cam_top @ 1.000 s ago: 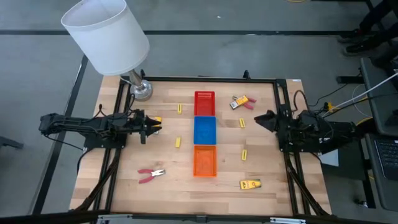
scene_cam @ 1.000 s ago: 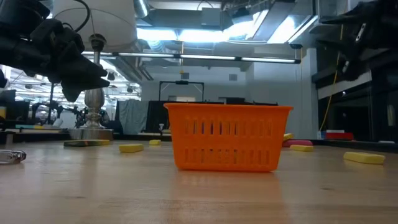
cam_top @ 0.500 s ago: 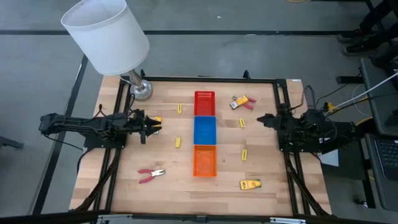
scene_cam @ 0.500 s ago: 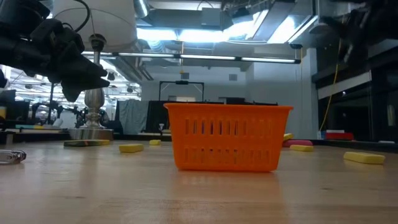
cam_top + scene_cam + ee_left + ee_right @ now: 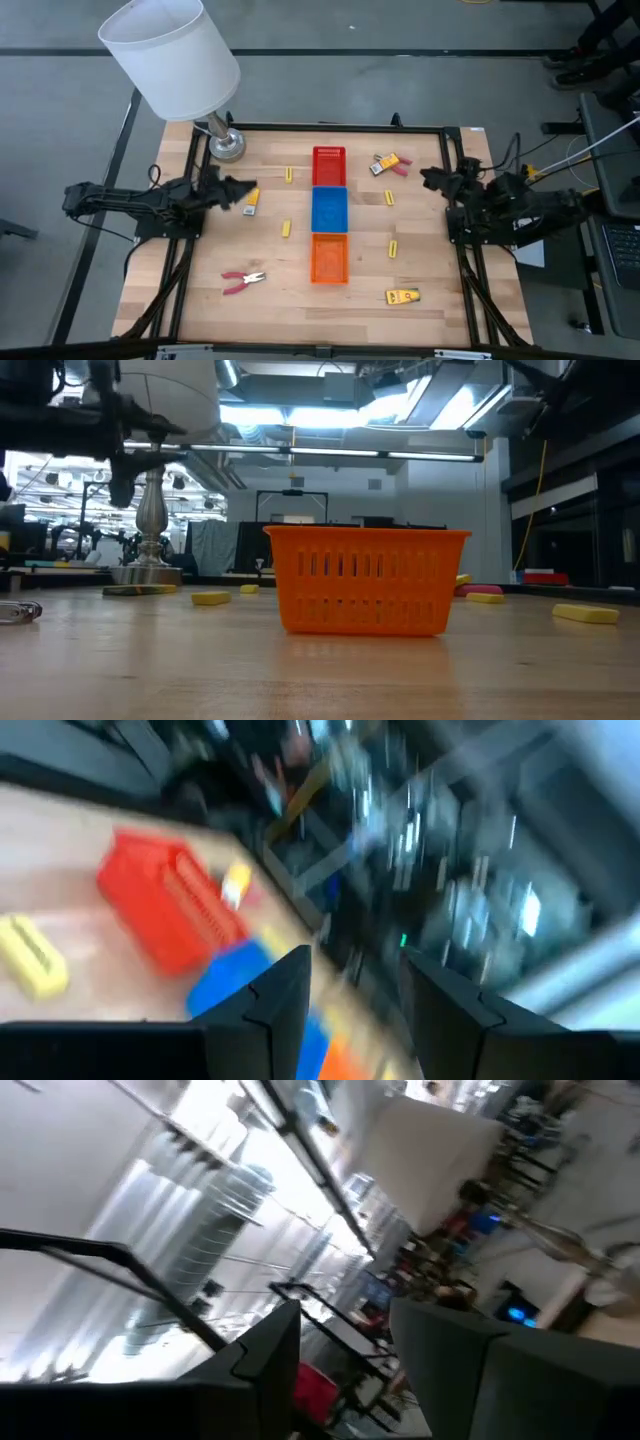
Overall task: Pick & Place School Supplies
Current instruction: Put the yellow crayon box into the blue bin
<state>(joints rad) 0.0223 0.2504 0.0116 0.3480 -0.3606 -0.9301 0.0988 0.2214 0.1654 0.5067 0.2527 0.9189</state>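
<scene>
Several short yellow sticks lie flat on the table, among them one [image 5: 286,229] left of the blue tray and one [image 5: 393,247] right of the orange tray. Yellow packets lie at the left [image 5: 252,200], the far right [image 5: 383,163] and the near right [image 5: 403,296]. One red-handled plier tool [image 5: 243,281] lies near left; another [image 5: 400,168] lies beside the far packet. My left gripper [image 5: 236,187] is open and hovers just left of the left packet. My right gripper [image 5: 430,178] is open and hovers at the right side, tipped upward.
Red [image 5: 329,166], blue [image 5: 329,209] and orange [image 5: 330,258] trays stand in a row down the table's middle. A lamp with a white shade [image 5: 170,58] stands on its metal base [image 5: 227,145] at the far left corner. Black frame rails run along both sides.
My left gripper has risen and tipped up, and the left yellow packet now shows in full beside it. My right gripper has moved toward the far edge and tipped upward.
</scene>
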